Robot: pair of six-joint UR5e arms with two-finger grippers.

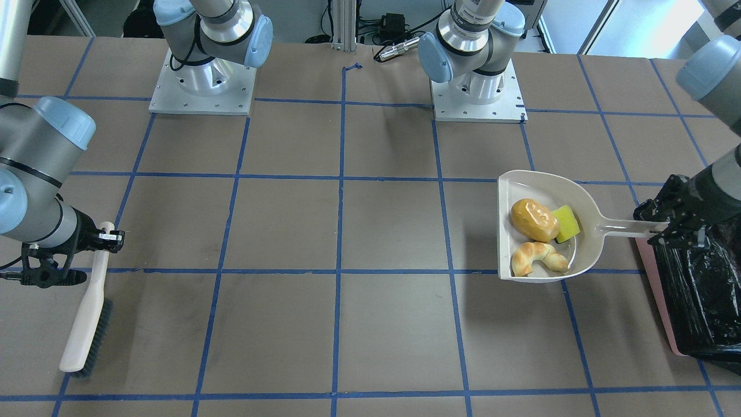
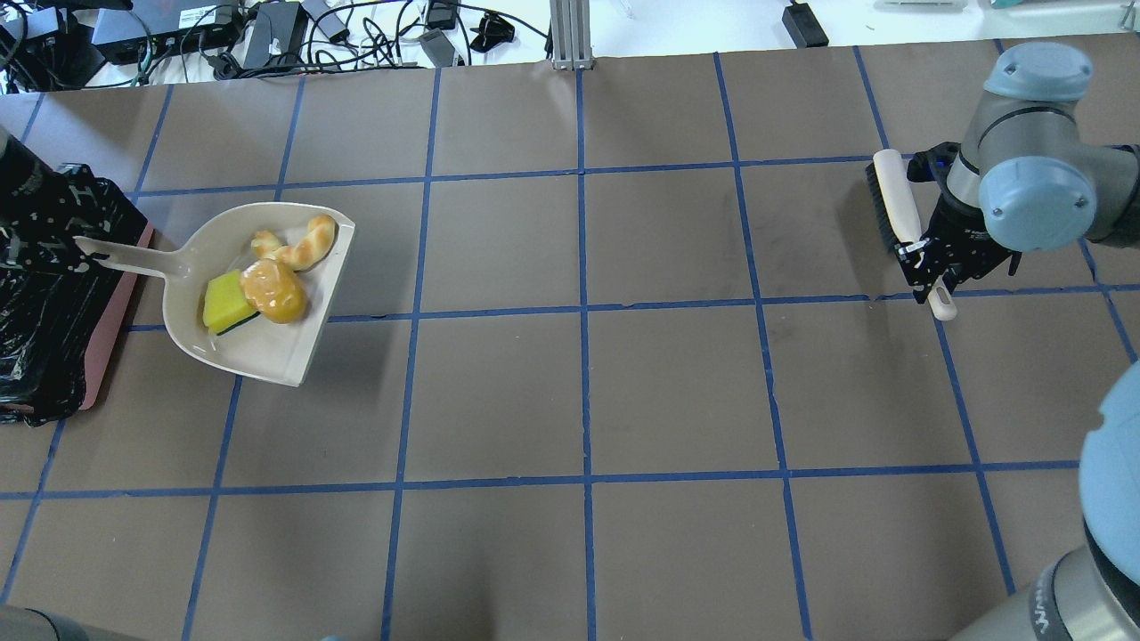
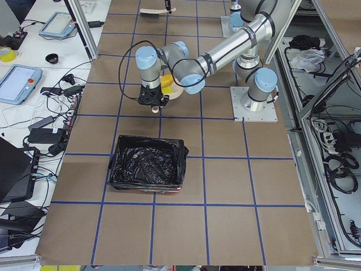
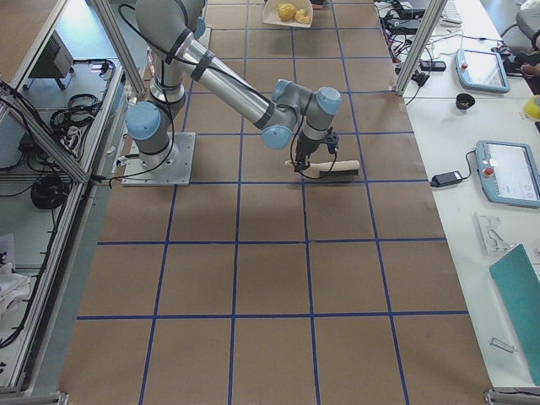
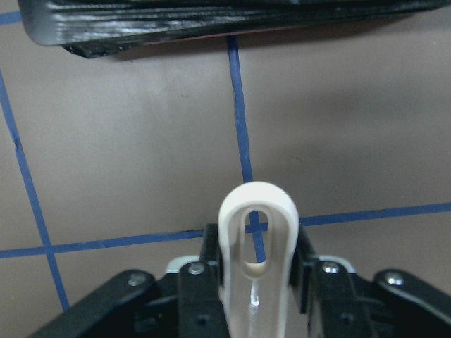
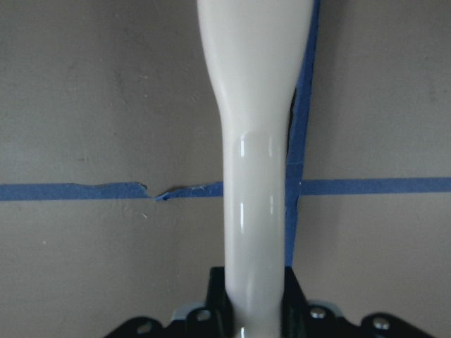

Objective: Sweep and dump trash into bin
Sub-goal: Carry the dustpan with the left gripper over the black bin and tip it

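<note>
While the left gripper (image 1: 661, 227) clamps the slotted end of the handle between jaws closed tight against it, the beige dustpan (image 1: 524, 184) sits at the 9 o'clock side of the table (image 2: 570, 392) in the overhead view, casting a shadow below its open edge. All three pieces of trash lie inside the pan. The glossy golden-brown roll (image 2: 273, 291) is at the centre. The tan croissant (image 2: 298, 245) is at its 12 o'clock, touching or nearly so, and the yellow sponge (image 2: 224, 301) is pressed against its 9 o'clock side. The bin (image 1: 660, 301), pink and lined with a crinkled black bag, stands just beyond the handle at the table's 9 o'clock edge. At about 2 o'clock the right gripper (image 2: 922, 258) grips the brush (image 2: 893, 206) by its white handle, jaws closed on it. Whether the bristles touch the table cannot be told.
</note>
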